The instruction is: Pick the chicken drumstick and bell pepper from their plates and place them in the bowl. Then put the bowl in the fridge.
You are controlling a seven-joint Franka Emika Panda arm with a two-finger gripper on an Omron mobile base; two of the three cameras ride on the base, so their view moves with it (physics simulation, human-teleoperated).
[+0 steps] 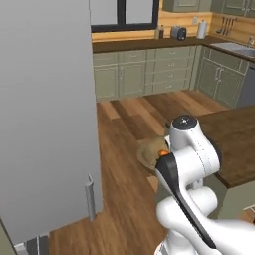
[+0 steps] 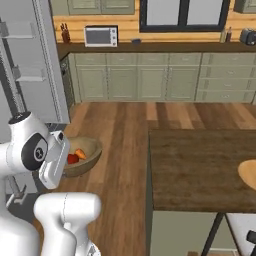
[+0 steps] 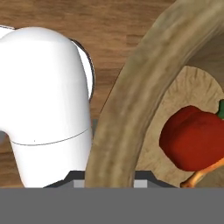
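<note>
The wooden bowl (image 3: 131, 105) hangs above the wood floor, and my gripper (image 3: 109, 180) is shut on its thick rim, which runs up between the fingers. The red bell pepper (image 3: 192, 140) lies inside it, with the thin bone end of the chicken drumstick (image 3: 202, 176) just below. In the right base view the bowl (image 2: 89, 149) sits beside my arm, holding the bell pepper (image 2: 72, 159) and the orange drumstick (image 2: 80, 153). In the left base view the bowl (image 1: 148, 152) peeks out behind the arm. The fridge (image 1: 45, 114) stands at the left, its door bins (image 2: 25, 72) visible. A light-tan plate (image 2: 248, 173) rests on the island.
A dark wooden island counter (image 2: 200, 170) stands to the right of the arm. Sage-green cabinets (image 2: 150, 80) line the far wall, with a microwave (image 2: 100, 36) and a toaster (image 1: 178, 33) on top. Open wood floor (image 2: 125, 125) lies between the island and the fridge.
</note>
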